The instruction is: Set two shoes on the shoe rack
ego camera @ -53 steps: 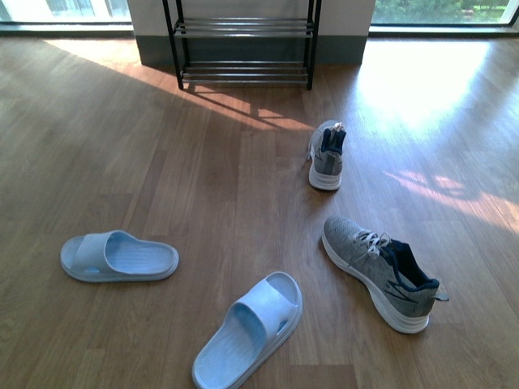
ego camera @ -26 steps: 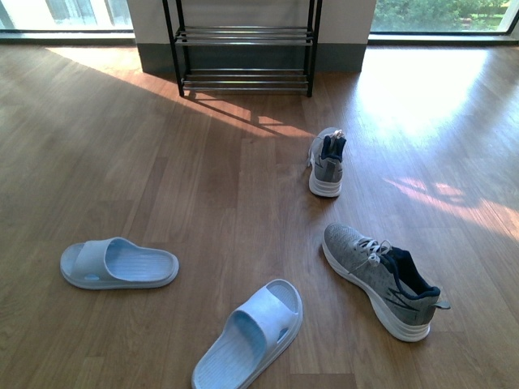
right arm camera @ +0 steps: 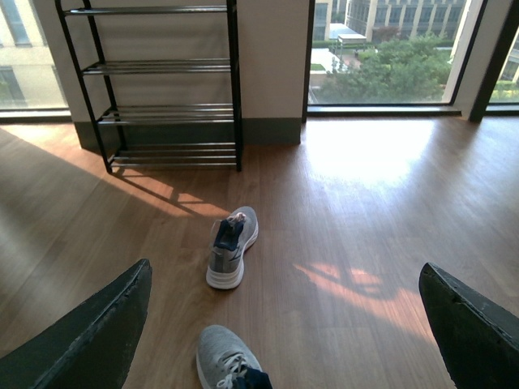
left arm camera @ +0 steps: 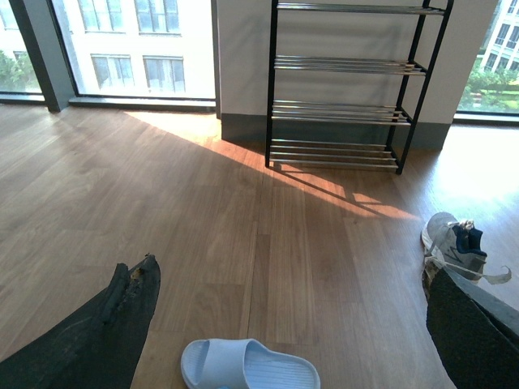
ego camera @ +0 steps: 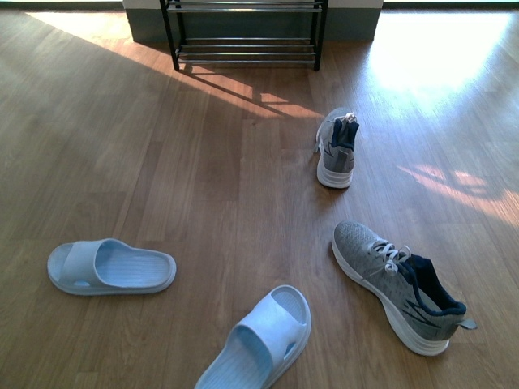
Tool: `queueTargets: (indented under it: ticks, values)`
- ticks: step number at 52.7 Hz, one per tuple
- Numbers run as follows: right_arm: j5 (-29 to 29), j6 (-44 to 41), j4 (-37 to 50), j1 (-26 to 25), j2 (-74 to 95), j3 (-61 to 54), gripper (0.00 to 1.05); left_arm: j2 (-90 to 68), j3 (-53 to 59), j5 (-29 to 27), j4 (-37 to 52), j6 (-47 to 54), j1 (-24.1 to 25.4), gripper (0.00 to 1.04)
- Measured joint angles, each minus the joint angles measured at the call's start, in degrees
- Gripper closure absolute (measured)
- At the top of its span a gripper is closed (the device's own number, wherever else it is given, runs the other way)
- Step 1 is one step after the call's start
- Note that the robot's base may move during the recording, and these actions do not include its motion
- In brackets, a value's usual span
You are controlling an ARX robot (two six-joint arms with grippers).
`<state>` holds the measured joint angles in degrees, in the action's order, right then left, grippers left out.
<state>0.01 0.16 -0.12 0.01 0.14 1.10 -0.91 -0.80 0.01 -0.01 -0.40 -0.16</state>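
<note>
Two grey knit shoes with white soles lie apart on the wooden floor. One (ego camera: 336,150) stands heel toward me, the other (ego camera: 397,284) lies closer, at the right. The black shoe rack (ego camera: 243,32) with chrome bars stands against the far wall, and its shelves (left arm camera: 349,89) hold nothing. No arm appears in the front view. My left gripper (left arm camera: 288,271) hangs open above the floor, with the farther shoe (left arm camera: 454,243) beside one finger. My right gripper (right arm camera: 285,271) is open too, high over both shoes (right arm camera: 229,255), with the nearer one's toe (right arm camera: 227,365) below it.
Two pale blue slippers lie on the floor, one (ego camera: 109,267) at the left and one (ego camera: 259,340) near the front middle. The left wrist view shows a slipper (left arm camera: 247,369) under the gripper. Large windows flank the wall behind the rack (right arm camera: 162,89).
The front view has shifted: the rack has slid up toward the top edge and the nearer shoe and slippers sit slightly lower, the farther shoe slightly higher. Nothing on the floor has moved.
</note>
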Motion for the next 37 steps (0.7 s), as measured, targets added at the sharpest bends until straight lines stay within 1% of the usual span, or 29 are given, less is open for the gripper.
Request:
queueTargets:
  ticks: [15, 16, 18, 19, 20, 22, 25, 28, 37]
  values:
    - [0.0, 0.0, 0.0, 0.0, 0.0, 0.0, 0.09, 0.0, 0.0, 0.0, 0.0, 0.0, 0.0, 0.09]
    - [-0.8, 0.2, -0.1, -0.2, 0.2, 0.1, 0.09, 0.0, 0.0, 0.0, 0.0, 0.0, 0.0, 0.09]
    - [-11.5, 1.8, -0.6, -3.8, 3.0, 0.5, 0.09, 0.0, 0.0, 0.0, 0.0, 0.0, 0.0, 0.09]
    - [-15.0, 1.8, -0.1, -5.0, 4.9, 0.8, 0.09, 0.0, 0.0, 0.0, 0.0, 0.0, 0.0, 0.09]
    - [-19.1, 1.9, 1.1, -6.4, 8.2, 1.2, 0.09, 0.0, 0.0, 0.0, 0.0, 0.0, 0.0, 0.09]
    - [-22.6, 1.8, 3.1, -7.3, 13.2, 1.7, 0.09, 0.0, 0.0, 0.0, 0.0, 0.0, 0.0, 0.09]
    - [-25.1, -0.5, 6.1, -7.4, 24.9, 4.1, 0.09, 0.0, 0.0, 0.0, 0.0, 0.0, 0.0, 0.09]
    - [-25.3, -3.1, 11.0, -7.1, 36.6, 5.7, 0.09, 0.0, 0.0, 0.0, 0.0, 0.0, 0.0, 0.09]
    - [-22.7, -13.2, 28.1, -3.8, 73.7, 10.2, 0.09, 0.0, 0.0, 0.0, 0.0, 0.0, 0.0, 0.09]
